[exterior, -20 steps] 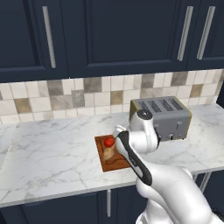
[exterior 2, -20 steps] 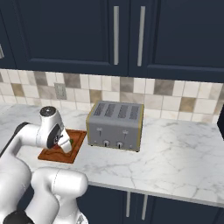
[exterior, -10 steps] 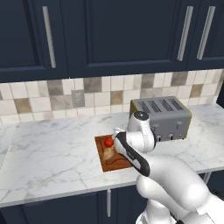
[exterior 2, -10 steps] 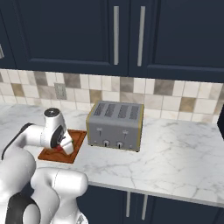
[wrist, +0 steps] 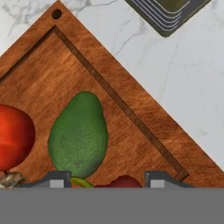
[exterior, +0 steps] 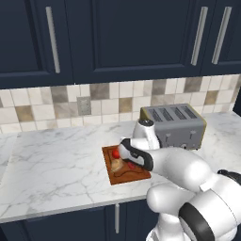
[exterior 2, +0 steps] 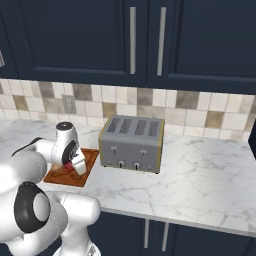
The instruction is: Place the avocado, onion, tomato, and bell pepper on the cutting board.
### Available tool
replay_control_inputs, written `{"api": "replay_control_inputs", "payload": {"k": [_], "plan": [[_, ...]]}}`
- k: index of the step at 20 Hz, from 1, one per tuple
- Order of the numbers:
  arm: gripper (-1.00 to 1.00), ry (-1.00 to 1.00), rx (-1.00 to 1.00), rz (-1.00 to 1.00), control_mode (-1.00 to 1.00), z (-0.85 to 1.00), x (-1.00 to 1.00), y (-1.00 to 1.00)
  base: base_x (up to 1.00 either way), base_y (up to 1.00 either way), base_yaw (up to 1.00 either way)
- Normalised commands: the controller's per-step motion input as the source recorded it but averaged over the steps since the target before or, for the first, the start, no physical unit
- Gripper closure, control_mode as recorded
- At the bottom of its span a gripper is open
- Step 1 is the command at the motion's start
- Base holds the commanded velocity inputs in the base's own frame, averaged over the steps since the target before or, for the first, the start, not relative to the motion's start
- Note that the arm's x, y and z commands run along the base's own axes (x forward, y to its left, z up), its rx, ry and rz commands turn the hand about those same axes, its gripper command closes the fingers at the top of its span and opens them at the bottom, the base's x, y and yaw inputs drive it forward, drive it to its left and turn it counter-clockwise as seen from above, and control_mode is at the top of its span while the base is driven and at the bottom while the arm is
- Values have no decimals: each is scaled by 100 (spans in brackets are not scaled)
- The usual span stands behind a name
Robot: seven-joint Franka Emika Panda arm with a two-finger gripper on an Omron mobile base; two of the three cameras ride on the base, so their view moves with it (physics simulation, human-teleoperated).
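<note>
Reddish-brown wooden cutting board [exterior: 127, 165] on the marble counter [exterior: 56, 169] carries the shiny red tomato [exterior: 116, 154] and tan onion [exterior: 117, 165] in the left base view. Right base view: the tool [exterior 2: 75, 167] hovers low over it. Hand view: the dark green avocado [wrist: 78, 135] lies on wood, with the red bell pepper [wrist: 124, 181] between part-open fingertips [wrist: 56, 179] (grip unclear). A careless lift could roll it off.
</note>
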Motion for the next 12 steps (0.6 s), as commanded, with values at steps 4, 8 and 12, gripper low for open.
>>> {"api": "replay_control_inputs", "payload": {"k": [4, 8, 12], "plan": [[100, 1, -5, 0, -100, -13, 13, 7, 0, 0, 0], [100, 7, -4, 0, -100, -19, -1, 0, 0, 0, 0], [-100, 8, -6, 0, -100, -25, -13, 0, 0, 0, 0]]}}
